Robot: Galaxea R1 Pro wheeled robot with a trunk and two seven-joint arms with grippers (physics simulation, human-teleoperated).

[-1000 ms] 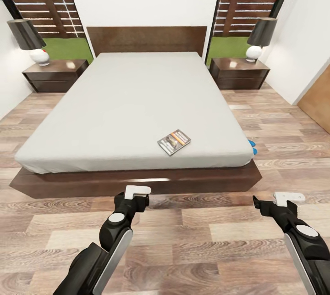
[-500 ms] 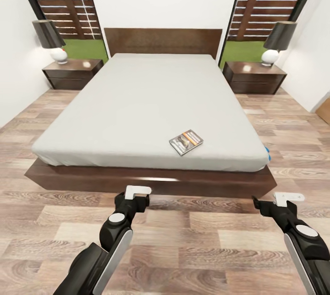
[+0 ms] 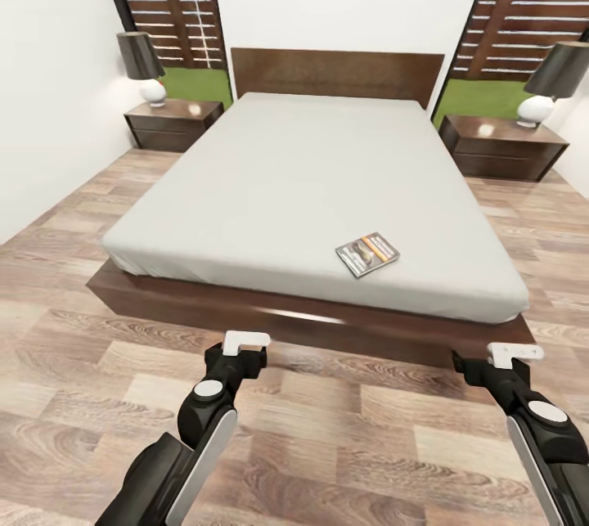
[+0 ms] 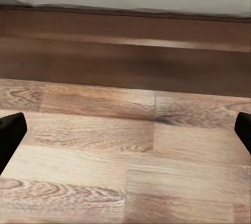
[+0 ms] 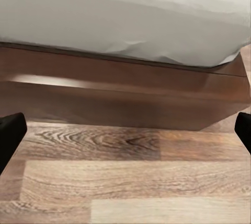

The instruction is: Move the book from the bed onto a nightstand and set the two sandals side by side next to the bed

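Note:
The book (image 3: 367, 254), a thin dark paperback with orange and white bands, lies flat on the light-grey mattress of the bed (image 3: 327, 182), near its foot edge and right of centre. One dark nightstand (image 3: 172, 123) stands left of the headboard and the other nightstand (image 3: 503, 147) stands right of it. The two sandals are out of view. My left gripper (image 3: 244, 346) and right gripper (image 3: 495, 358) hover low over the wood floor just short of the bed frame, both open and empty. The left wrist view has a dark fingertip (image 4: 10, 132) at each edge, and so does the right wrist view, with a fingertip (image 5: 10, 130).
A dark-shaded lamp (image 3: 146, 68) stands on the left nightstand and another lamp (image 3: 550, 83) on the right one. A white wall (image 3: 49, 84) runs along the left. The dark bed frame (image 3: 327, 321) sticks out below the mattress.
The whole picture has shifted right and the bed looks nearer its right side, so the camera moved. The blue spot at the bed's right foot corner is now hidden behind the bed. Both arms hold their pose.

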